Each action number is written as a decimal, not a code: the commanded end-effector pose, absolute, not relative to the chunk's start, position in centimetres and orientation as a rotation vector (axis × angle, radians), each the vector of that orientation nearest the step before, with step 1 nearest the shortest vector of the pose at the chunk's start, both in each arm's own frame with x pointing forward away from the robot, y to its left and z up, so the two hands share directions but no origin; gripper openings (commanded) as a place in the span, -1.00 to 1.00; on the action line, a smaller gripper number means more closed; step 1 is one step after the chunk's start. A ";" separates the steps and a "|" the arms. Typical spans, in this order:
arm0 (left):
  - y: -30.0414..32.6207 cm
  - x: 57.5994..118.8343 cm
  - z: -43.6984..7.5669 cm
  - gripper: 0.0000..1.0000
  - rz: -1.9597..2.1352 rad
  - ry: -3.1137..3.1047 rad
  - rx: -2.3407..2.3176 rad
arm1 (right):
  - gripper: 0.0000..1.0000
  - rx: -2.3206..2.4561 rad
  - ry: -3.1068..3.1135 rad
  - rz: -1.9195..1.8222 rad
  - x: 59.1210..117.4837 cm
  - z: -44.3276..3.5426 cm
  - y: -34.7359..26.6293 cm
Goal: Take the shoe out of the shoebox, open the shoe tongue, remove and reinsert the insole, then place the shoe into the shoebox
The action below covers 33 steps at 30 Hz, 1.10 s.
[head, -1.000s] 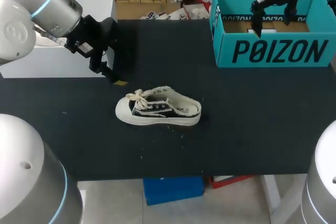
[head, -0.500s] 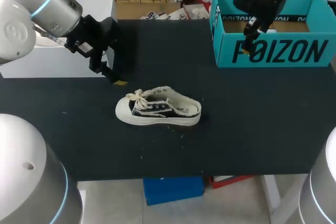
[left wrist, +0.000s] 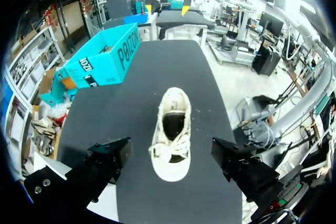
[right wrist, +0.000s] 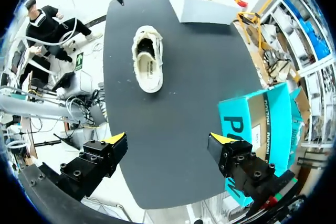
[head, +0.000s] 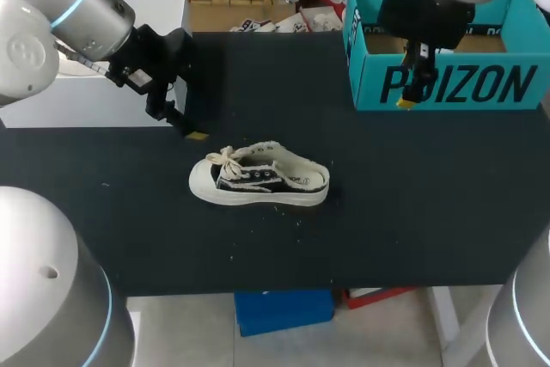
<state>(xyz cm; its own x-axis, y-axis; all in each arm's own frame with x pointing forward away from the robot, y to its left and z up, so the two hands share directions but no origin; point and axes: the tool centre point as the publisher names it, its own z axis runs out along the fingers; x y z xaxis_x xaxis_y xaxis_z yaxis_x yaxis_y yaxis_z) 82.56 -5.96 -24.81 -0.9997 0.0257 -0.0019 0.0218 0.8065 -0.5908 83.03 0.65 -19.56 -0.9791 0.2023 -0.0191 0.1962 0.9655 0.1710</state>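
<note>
A small cream and black shoe [head: 258,183] stands on its sole in the middle of the black table, toe towards my left side. My left gripper [head: 186,126] hangs open just behind the toe, apart from it. In the left wrist view the shoe [left wrist: 170,135] lies below and ahead of the open left gripper [left wrist: 170,144]. The teal shoebox [head: 447,85] stands at the back right. My right gripper [head: 411,92] is open in front of the box's front wall and holds nothing. The right wrist view has the shoe [right wrist: 147,59] far ahead of the right gripper [right wrist: 168,140] and the shoebox [right wrist: 262,124] beside it.
A white box [head: 94,100] sits at the table's back left, behind my left arm. The black table [head: 412,212] is bare between the shoe and the shoebox and along its front edge.
My right arm has come out from above the shoebox and moved forward and left, in front of its front wall. The left arm and the shoe have stayed still.
</note>
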 end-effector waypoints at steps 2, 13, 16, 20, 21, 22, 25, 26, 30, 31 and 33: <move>-6.0 82.6 -25.0 1.00 0.977 -2.982 -0.040 | 1.00 -0.110 3.011 0.767 82.5 -21.9 0.0; -6.0 82.6 -25.0 1.00 0.977 -2.982 -0.040 | 1.00 -0.106 2.784 1.017 83.0 -26.4 3.5; -6.0 82.6 -25.0 1.00 0.977 -2.982 -0.040 | 1.00 -0.109 2.746 1.061 82.9 -27.4 4.8; -6.0 82.6 -25.0 1.00 0.977 -2.982 -0.040 | 1.00 -0.081 2.736 1.124 82.8 -28.0 6.1; -6.0 82.6 -25.0 1.00 0.977 -2.982 -0.040 | 1.00 -0.081 2.736 1.124 82.8 -28.0 6.1; -6.0 82.6 -25.0 1.00 0.977 -2.982 -0.040 | 1.00 -0.081 2.736 1.124 82.8 -28.0 6.1; -6.0 82.6 -25.0 1.00 0.977 -2.982 -0.040 | 1.00 -0.081 2.736 1.124 82.8 -28.0 6.1; -6.0 82.6 -25.0 1.00 0.977 -2.982 -0.040 | 1.00 -0.081 2.736 1.124 82.8 -28.0 6.1; -6.0 82.6 -25.0 1.00 0.977 -2.982 -0.040 | 1.00 -0.081 2.736 1.124 82.8 -28.0 6.1; -6.0 82.6 -25.0 1.00 0.977 -2.982 -0.040 | 1.00 -0.081 2.736 1.124 82.8 -28.0 6.1; -6.0 82.6 -25.0 1.00 0.977 -2.982 -0.040 | 1.00 -0.082 2.744 1.124 82.7 -28.4 6.3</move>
